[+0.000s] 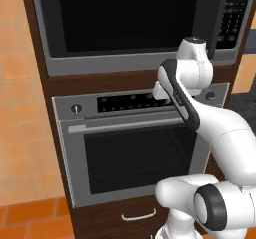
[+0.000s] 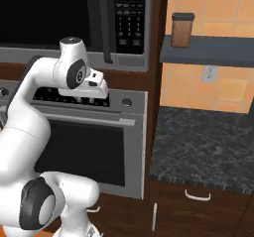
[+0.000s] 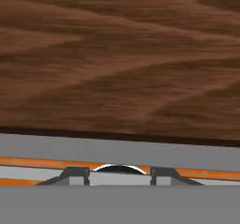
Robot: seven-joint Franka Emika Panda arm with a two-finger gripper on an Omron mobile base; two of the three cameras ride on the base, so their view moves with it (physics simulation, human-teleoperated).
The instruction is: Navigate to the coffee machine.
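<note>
The robot arm (image 1: pixel 215 133) is standing nearest of all, folding up in front of a tall brown cabinet (image 2: pixel 155 57). Low down, near its base, a drawer is showing a curved white handle (image 1: pixel 138 216). To the right, another drawer under the counter is also showing a white handle (image 2: pixel 197 196).

The gripper (image 3: pixel 119 175) is pointing at a brown wooden panel (image 3: pixel 117 63), very close to it. A grey strip (image 3: pixel 117 145) is running just under the wood. The two dark finger tips (image 3: pixel 75 175) are sitting apart with a gap between them, so the gripper is looking open, though only the tips are showing and it is hard to be sure.

Behind the arm, a silver oven (image 1: pixel 130 148) is sitting in the cabinet. Its long handle (image 1: pixel 120 125) is running across above the dark glass door. A dark strip of controls (image 1: pixel 125 102) is sitting above the handle, with a round knob (image 1: pixel 76 109) at the left end.

Above the oven, a microwave (image 1: pixel 125 18) is sitting with a big dark door and a pad of buttons (image 2: pixel 130 13) on its right side.

To the right of the cabinet, a dark speckled counter (image 2: pixel 208 147) is stretching toward an orange tiled wall (image 2: pixel 218 82). A white outlet (image 2: pixel 209 73) is on that wall. Higher up, a grey shelf (image 2: pixel 208 50) is holding a brown jar with a dark lid (image 2: pixel 182 29).

The coffee machine is nowhere to be found here.
</note>
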